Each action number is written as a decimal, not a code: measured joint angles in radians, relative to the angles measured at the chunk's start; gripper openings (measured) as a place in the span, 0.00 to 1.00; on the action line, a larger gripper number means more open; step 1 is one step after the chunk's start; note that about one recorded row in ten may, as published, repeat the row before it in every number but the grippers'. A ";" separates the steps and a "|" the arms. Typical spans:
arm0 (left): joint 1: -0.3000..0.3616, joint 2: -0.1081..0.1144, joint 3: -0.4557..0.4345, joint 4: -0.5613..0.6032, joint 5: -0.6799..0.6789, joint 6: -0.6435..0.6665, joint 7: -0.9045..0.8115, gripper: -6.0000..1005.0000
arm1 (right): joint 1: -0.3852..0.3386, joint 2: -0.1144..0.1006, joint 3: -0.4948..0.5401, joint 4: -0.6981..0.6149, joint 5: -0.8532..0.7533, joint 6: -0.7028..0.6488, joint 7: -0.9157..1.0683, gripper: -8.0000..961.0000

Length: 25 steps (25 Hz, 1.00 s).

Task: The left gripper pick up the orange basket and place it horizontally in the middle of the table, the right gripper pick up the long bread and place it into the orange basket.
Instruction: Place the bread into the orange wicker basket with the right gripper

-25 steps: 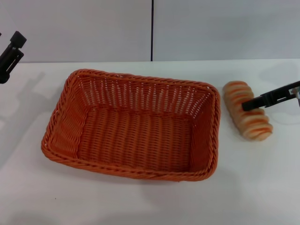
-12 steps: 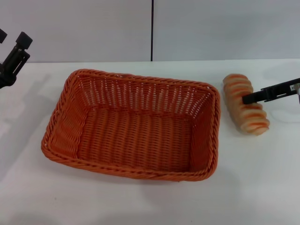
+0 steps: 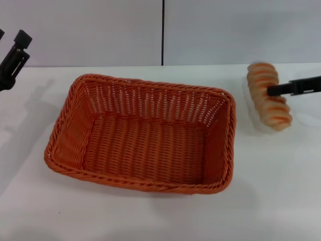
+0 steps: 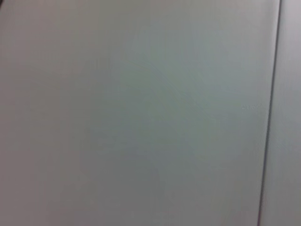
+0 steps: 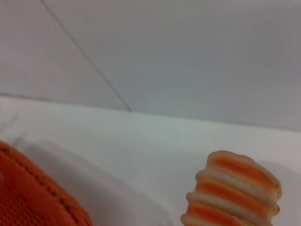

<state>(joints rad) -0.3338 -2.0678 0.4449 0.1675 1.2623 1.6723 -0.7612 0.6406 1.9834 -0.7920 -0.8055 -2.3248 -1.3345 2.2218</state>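
Orange woven basket (image 3: 143, 136) sits mid-table (image 3: 271, 201), nothing inside. My right gripper (image 3: 281, 90) is clamped on the ridged long bread (image 3: 268, 95), lifted right of it. Left gripper (image 3: 12, 60) far left; can't tell its fingers.

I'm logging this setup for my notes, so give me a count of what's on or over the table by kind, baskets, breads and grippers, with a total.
Baskets: 1, the orange basket
Breads: 1, the long bread
Grippers: 2, the left gripper and the right gripper
Total: 4
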 joint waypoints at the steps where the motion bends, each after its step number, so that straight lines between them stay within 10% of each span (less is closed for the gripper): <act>1: 0.001 0.000 0.000 -0.003 -0.006 0.001 0.000 0.77 | -0.012 0.001 0.005 -0.018 0.023 -0.002 0.001 0.19; 16: 0.007 0.000 -0.010 -0.037 -0.028 0.014 0.012 0.77 | -0.144 0.010 0.043 -0.143 0.722 -0.185 -0.162 0.15; 25: 0.005 0.000 -0.012 -0.039 -0.029 0.015 0.012 0.77 | -0.010 0.061 -0.129 -0.040 0.784 -0.261 -0.312 0.14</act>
<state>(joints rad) -0.3284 -2.0677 0.4325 0.1288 1.2334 1.6874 -0.7492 0.6303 2.0439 -0.9211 -0.8451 -1.5412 -1.5953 1.9099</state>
